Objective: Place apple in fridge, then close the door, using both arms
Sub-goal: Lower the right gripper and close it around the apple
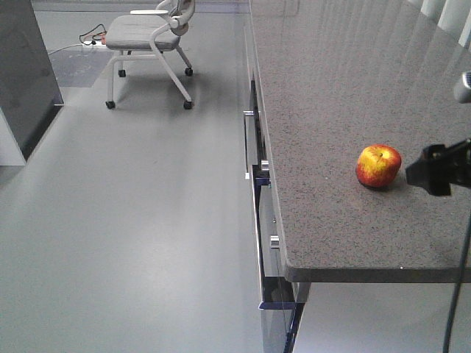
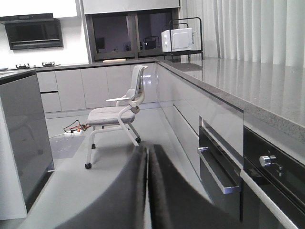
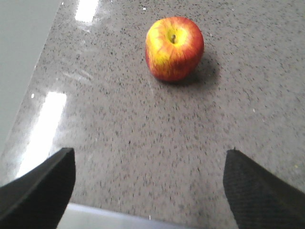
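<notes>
The apple (image 1: 379, 166), red streaked with yellow, stands stem up on the speckled grey counter (image 1: 331, 88), near its front edge. In the right wrist view the apple (image 3: 174, 47) lies ahead of my right gripper (image 3: 148, 155), which is open and empty, a short way from it. That gripper shows at the right edge of the front view (image 1: 440, 168), just right of the apple. My left gripper (image 2: 147, 150) is shut and empty, held over the floor. The dark grey fridge (image 1: 26, 73) stands far left, also in the left wrist view (image 2: 24, 138); its inside is hidden.
A grey wheeled chair (image 1: 147, 37) stands on the floor beyond the fridge, with a power strip (image 2: 74, 131) beside it. Oven fronts with metal handles (image 2: 217, 167) run under the counter. A white microwave (image 2: 176, 39) sits at the counter's far end.
</notes>
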Motion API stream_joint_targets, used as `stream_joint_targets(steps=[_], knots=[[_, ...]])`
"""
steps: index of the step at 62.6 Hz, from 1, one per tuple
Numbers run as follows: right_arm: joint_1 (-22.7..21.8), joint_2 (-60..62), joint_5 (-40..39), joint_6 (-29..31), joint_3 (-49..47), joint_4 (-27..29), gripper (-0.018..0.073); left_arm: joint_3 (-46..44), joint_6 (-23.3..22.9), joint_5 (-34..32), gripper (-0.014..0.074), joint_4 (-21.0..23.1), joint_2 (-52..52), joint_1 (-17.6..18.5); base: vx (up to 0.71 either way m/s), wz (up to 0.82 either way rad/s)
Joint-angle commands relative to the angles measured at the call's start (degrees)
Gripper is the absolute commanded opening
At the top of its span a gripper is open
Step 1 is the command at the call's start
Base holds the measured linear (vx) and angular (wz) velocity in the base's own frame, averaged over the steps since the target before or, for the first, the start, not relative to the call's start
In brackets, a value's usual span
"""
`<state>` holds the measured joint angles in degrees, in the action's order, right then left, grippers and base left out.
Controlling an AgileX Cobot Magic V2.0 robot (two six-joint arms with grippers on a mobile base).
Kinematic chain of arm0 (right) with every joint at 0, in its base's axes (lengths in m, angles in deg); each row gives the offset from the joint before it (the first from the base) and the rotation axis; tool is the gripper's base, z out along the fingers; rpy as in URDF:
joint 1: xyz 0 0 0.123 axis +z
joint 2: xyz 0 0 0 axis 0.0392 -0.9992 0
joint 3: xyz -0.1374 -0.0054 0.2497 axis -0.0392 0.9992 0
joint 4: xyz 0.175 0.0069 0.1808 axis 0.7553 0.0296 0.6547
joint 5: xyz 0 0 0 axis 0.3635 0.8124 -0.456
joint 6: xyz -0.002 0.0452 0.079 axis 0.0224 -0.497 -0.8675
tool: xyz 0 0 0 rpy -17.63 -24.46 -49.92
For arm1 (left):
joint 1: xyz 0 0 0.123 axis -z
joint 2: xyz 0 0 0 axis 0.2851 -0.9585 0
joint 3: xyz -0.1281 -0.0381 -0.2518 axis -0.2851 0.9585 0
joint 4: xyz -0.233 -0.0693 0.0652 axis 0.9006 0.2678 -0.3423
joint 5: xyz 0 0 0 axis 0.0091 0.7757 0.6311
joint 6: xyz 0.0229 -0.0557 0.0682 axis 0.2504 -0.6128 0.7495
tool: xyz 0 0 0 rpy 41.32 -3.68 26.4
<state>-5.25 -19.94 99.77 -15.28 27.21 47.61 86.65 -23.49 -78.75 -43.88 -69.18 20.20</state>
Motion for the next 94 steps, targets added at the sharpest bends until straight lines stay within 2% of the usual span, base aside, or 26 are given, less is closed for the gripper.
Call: stream_joint_targets(steps=[1, 24, 43, 68, 78, 94], knots=[[-0.27, -2.51, -4.06, 0.85, -4.19, 0.9, 0.0597, 1.18, -0.47, -4.46, -0.0006, 0.36, 0.84, 0.34, 0.0, 0.0], [-0.27, -18.29, -5.23, 0.9, -15.77, 0.12, 0.0597, 1.18, -0.47, -4.46, -0.0006, 0.36, 0.84, 0.34, 0.0, 0.0], [-0.27, -29.88, -4.37, 3.2, -25.85, -0.59, 0.0597, 1.18, -0.47, -4.46, -0.0006, 0.36, 0.84, 0.34, 0.0, 0.0], [-0.27, -37.79, -6.78, 3.63, -29.09, -0.12, 0.0587, 1.18, -0.47, -4.46, -0.0006, 0.36, 0.84, 0.34, 0.0, 0.0], [-0.27, -38.15, -7.19, 3.63, -29.09, -0.12, 0.0546, 1.18, -0.47, -4.46, -0.0006, 0.36, 0.84, 0.34, 0.0, 0.0], [-0.27, -37.49, -5.89, 3.33, -29.09, -0.12, 0.0402, 1.18, -0.47, -4.46, -0.0006, 0.36, 0.84, 0.34, 0.0, 0.0]])
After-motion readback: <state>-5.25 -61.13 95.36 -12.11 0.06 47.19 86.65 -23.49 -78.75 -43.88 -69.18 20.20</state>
